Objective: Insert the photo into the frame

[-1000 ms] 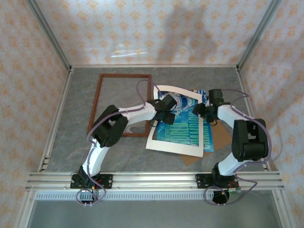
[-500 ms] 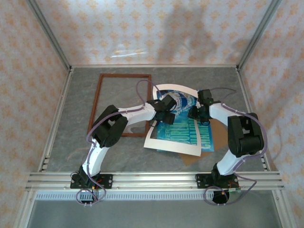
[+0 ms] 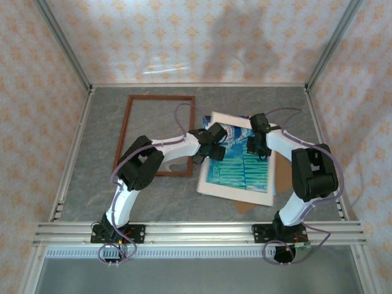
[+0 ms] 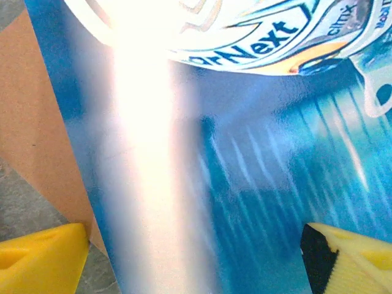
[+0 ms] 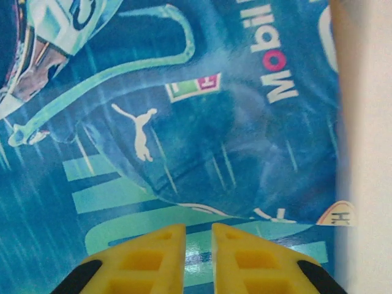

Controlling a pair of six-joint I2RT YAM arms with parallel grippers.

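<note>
While the photo (image 3: 240, 160) lies right of the frame (image 3: 125, 131), the left gripper (image 4: 193, 233), spread wide, and the right gripper (image 5: 198, 231), pressed nearly together, are over it without holding it.

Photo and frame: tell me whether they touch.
Apart. The top view shows the photo lying right of the frame, with a cream border around the photo keeping its edge off the moulding.

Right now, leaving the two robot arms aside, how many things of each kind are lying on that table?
Wooden picture frame: 1
Blue photo: 1
Cream mat border: 1
Brown backing board: 1
Total: 4
</note>
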